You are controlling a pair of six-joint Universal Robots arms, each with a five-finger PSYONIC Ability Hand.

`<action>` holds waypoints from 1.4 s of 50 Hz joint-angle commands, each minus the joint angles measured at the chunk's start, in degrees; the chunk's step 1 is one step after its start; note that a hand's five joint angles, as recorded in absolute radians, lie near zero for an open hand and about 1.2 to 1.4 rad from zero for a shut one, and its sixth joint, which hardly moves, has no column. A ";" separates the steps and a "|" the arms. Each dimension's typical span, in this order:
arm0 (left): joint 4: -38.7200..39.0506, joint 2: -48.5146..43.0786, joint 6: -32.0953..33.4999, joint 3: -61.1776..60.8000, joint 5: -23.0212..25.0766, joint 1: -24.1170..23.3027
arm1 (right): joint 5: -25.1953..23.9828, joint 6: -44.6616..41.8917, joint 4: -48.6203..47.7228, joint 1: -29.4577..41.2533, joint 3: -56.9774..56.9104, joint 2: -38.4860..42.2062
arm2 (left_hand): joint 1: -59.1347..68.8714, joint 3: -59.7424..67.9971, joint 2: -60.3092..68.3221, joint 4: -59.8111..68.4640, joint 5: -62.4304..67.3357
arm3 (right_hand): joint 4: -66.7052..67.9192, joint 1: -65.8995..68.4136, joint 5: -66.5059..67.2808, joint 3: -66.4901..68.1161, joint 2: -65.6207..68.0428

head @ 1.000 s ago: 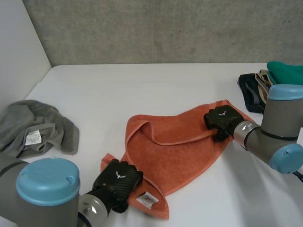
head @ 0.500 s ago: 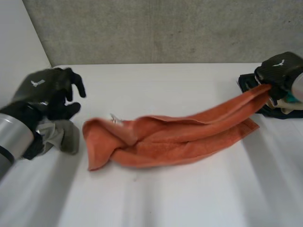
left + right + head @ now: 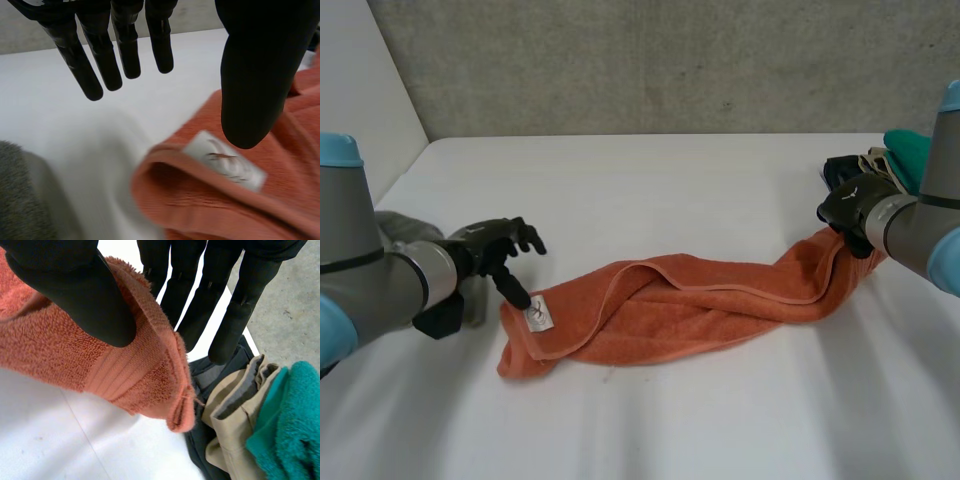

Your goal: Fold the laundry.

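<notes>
One orange terry towel (image 3: 690, 305) lies roped across the white surface (image 3: 650, 190). My right hand (image 3: 852, 205) pinches its end between thumb and fingers (image 3: 222, 295), probably to keep it stretched. My left hand (image 3: 485, 252) hangs spread wide, the white label (image 3: 225, 161) at my thumb tip, ready to take that corner.

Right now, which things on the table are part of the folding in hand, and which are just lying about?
In the job: orange towel, right hand pinching one end, left hand open at its label.
Lying about: grey cloth, clothes pile by the right hand.
</notes>
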 commanded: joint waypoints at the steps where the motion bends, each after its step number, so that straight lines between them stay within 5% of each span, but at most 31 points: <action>1: 5.31 10.36 3.02 -11.14 -3.60 -6.22 | -2.21 1.49 -3.59 -0.85 4.92 -1.99 | 0.85 -0.11 0.07 0.56 0.57 | 11.50 15.98 12.07 12.15 12.45; 9: 11.37 12.85 11.10 -19.60 -11.68 -16.33 | -2.39 1.76 -6.41 -1.21 9.40 -4.01 | 0.85 -0.11 0.07 0.56 0.57 | 11.50 15.98 12.07 12.15 12.45; 18: 15.69 4.76 19.20 -18.38 -20.22 -18.63 | -2.56 1.93 -7.64 -1.20 13.62 -5.95 | 3.37 2.41 2.59 3.09 3.09 | 11.50 15.98 12.07 12.15 12.45; 30: 19.65 -1.40 21.57 -14.60 -20.13 -17.75 | -3.44 2.64 -9.92 -2.26 16.97 -7.09 | 13.78 12.82 13.00 13.49 13.50 | 11.50 15.98 12.07 12.15 12.45; 38: 20.27 0.44 20.17 -13.63 -17.68 -17.40 | -4.06 2.55 -10.80 -2.61 17.15 -6.39 | 51.11 50.15 50.33 50.83 50.83 | 11.50 15.98 12.07 12.15 12.45; 52: 15.53 -4.20 18.41 2.70 -13.54 -11.43 | -3.62 -0.35 -14.49 0.46 3.88 -0.42 | 53.31 52.35 52.53 53.03 53.03 | 11.50 15.98 12.07 12.15 12.45; 60: 14.63 -12.38 17.62 29.32 -10.83 -5.80 | -0.55 1.93 -36.08 1.34 -12.81 4.50 | 53.31 52.35 52.53 53.03 53.03 | 11.50 15.98 12.07 12.15 12.45; 67: 35.79 -10.28 9.11 38.32 -5.72 -4.92 | -1.86 13.24 -70.26 -0.76 -17.14 2.05 | 53.31 52.35 52.53 53.03 53.03 | 11.50 15.98 12.07 12.15 12.45; 70: 42.58 -8.26 7.25 35.60 -6.69 -4.66 | -2.82 17.39 -70.04 -1.29 -16.08 0.56 | 53.31 52.35 52.53 53.03 53.03 | 11.50 15.98 12.07 12.15 12.45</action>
